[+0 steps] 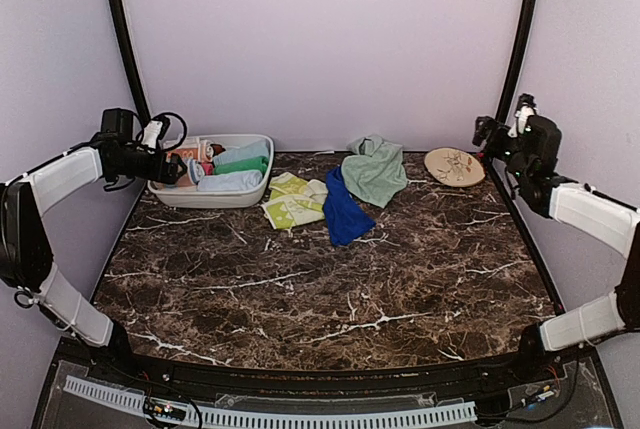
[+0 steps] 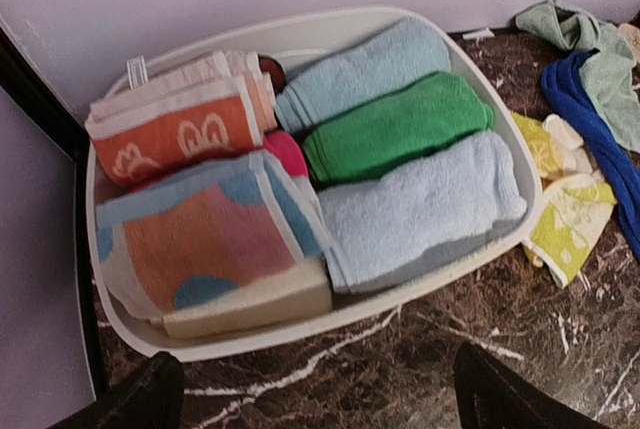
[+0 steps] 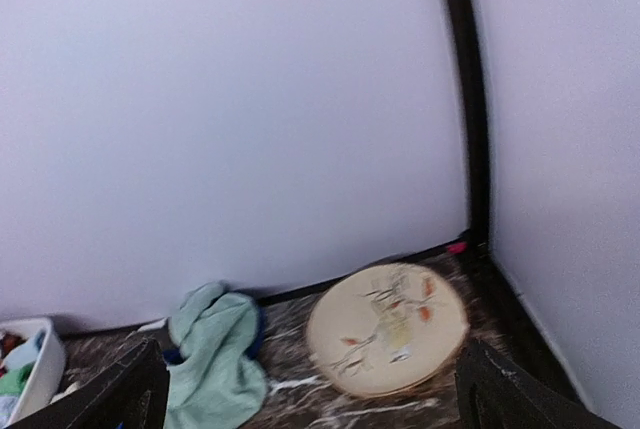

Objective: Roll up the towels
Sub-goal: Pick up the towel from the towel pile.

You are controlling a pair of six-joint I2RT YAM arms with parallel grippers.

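So the left claw (image 2: 320,401) is seen spread wide open, dark fingertips far apart and nothing gripped between them, held up at the left end of a white oval plastic tub (image 2: 250,342). That tub is packed with rolled and folded cloths: a bright green roll (image 2: 395,124) squeezed between two pale blue ones, plus orange-and-cream patterned pieces on the left. The right claw (image 3: 320,389) is released too, nothing caught between its parted fingers, and it's raised by the far right edge of the dark brown marble-look worktop (image 1: 330,289), pointed at a round beige patterned plate (image 3: 388,329) in the far right corner. The towels are found loose near the middle back of the worktop, none rolled. A long deep royal blue cloth towel (image 1: 345,211) is laid crumpled, with a pale mint green cloth towel (image 1: 377,171) bunched over its far end. A yellow-green patterned cloth (image 1: 295,201) is tucked against the blue one's left side, just right of the tub.
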